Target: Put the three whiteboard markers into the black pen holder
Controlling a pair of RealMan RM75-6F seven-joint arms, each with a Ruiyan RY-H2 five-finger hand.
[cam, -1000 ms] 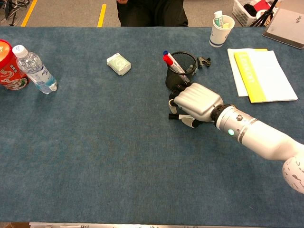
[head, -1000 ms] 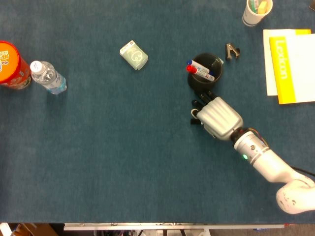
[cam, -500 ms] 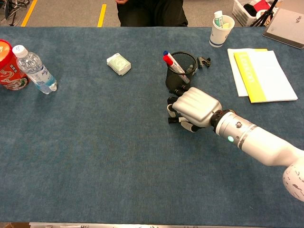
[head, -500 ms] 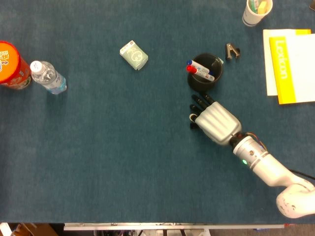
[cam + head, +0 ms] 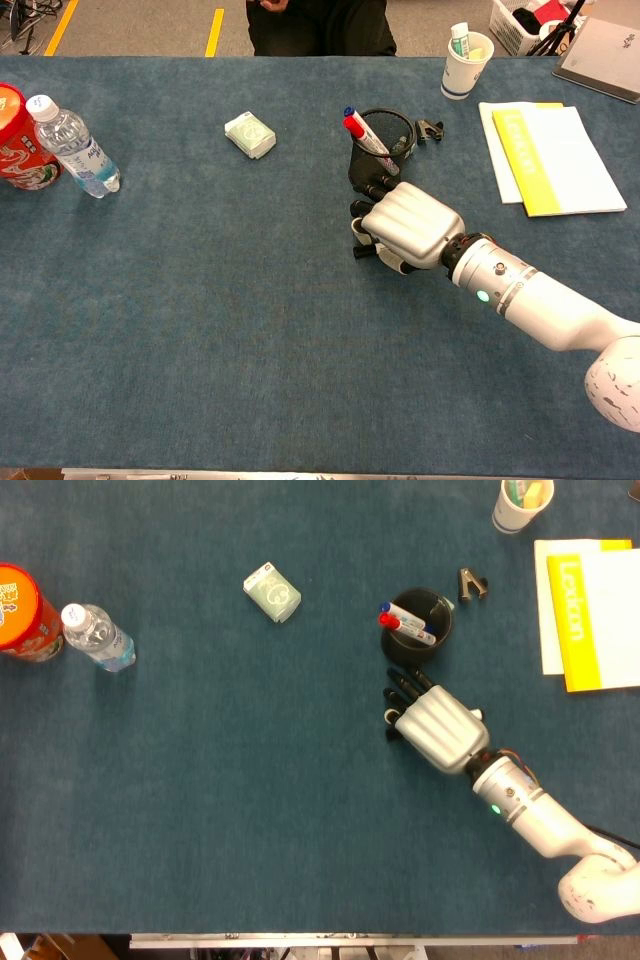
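The black pen holder (image 5: 418, 630) (image 5: 378, 160) stands right of the table's middle. A red-capped marker (image 5: 392, 623) (image 5: 358, 130) and a blue-capped marker (image 5: 404, 611) lean inside it. My right hand (image 5: 438, 726) (image 5: 410, 224) lies knuckles up just in front of the holder, its dark fingertips (image 5: 402, 685) almost at the holder's base. A third marker (image 5: 368, 252), black-tipped with a white barrel, pokes out from under the hand's left side and seems held in the curled fingers. The palm hides most of it. My left hand shows in neither view.
A white tissue pack (image 5: 272, 592) lies left of the holder. A water bottle (image 5: 98, 637) and a red can (image 5: 24, 612) stand at the far left. A binder clip (image 5: 471, 584), a paper cup (image 5: 522, 502) and a yellow booklet (image 5: 590, 610) sit to the right.
My right hand has barely moved, staying just in front of the holder. The dark tip under it has barely moved either.
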